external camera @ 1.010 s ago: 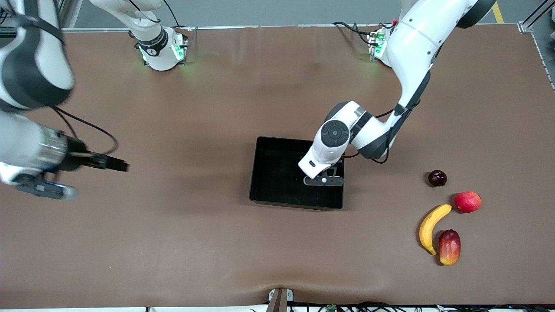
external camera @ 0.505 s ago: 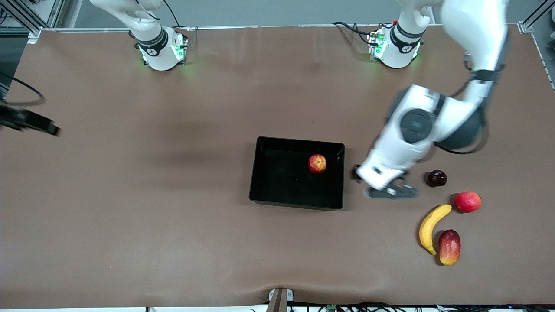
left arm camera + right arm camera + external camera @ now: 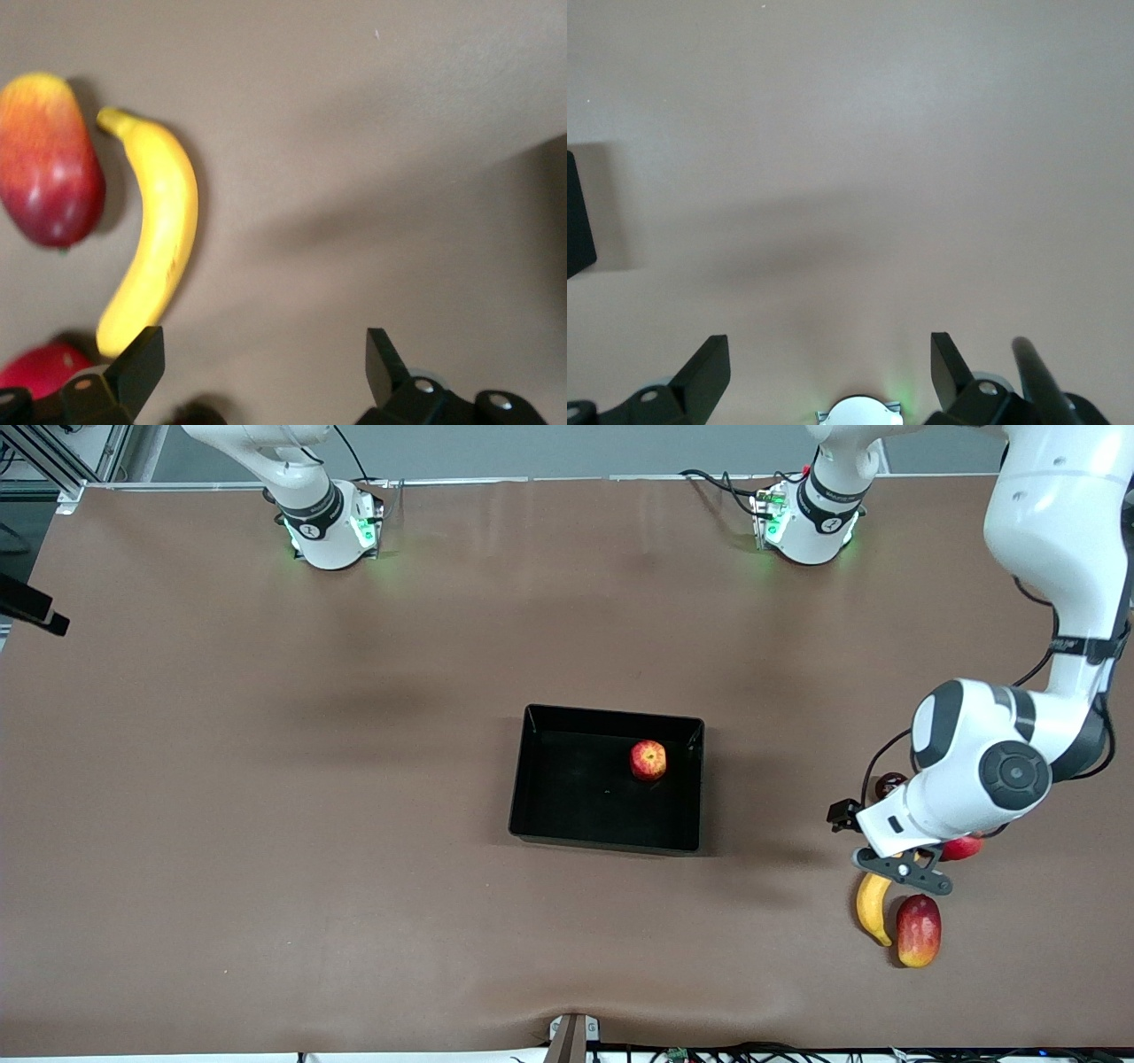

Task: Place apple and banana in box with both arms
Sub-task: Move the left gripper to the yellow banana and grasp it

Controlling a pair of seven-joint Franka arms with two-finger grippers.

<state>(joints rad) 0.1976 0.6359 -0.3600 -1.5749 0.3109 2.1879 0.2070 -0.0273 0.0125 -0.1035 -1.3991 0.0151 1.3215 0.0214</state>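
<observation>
Brown table [image 3: 354, 868], banana [image 3: 873, 908] under open left tool [image 3: 904, 868], apple [image 3: 648, 760] in box [image 3: 532, 779]

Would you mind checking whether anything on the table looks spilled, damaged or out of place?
Nothing stands out. The apple sits in the box; the banana lies intact on the table beside the mango, with the open left gripper over it.

apple [image 3: 648, 760]: in the box [image 3: 532, 779], toward the left arm's end
banana [image 3: 873, 908]: on the table, beside the mango [image 3: 919, 930]
left gripper [image 3: 904, 868]: over the banana's upper end
</observation>
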